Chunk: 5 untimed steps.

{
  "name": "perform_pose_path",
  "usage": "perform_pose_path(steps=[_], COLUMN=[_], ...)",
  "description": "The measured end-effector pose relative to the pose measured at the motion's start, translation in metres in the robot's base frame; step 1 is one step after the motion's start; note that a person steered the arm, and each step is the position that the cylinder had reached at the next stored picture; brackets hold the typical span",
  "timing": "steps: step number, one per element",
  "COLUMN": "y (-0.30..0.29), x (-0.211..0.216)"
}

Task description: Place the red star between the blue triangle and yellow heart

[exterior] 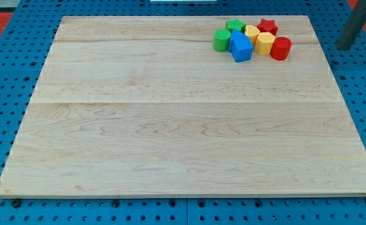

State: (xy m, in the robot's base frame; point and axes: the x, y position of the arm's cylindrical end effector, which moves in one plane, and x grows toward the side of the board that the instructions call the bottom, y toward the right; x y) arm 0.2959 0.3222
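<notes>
A blue perforated base (1,75) surrounds a pale wooden board (170,125) made of joined planks, which fills most of the view. All the blocks sit bunched together near the view's top right corner of the board. The red star-shaped block (268,26) is at the upper right of the bunch, close to the board's top edge, touching or almost touching the yellow heart-shaped block (251,31) on its left. Just below those two sits a yellow hexagonal block (265,43), and a red round block (280,48) rests against that one on the view's right. The blue block (241,47), angular and roughly triangular or pentagonal in outline, lies at the lower middle of the cluster, touching the yellow pieces on its right. A green round block (221,40) sits just to the blue block's left, and a green star-shaped block (235,25) sits above it, beside the yellow heart. My dark rod enters from the view's top right corner, off the board, and my tip (343,47) hangs over the blue base, well apart from the red round block and the whole bunch. The arm carries no jaws, so there is no opening to report.
</notes>
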Motion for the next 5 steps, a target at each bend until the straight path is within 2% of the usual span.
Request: perform_pose_path(steps=[2, 3, 5], y=[-0.072, -0.085, -0.097], x=[-0.004, -0.035, -0.055])
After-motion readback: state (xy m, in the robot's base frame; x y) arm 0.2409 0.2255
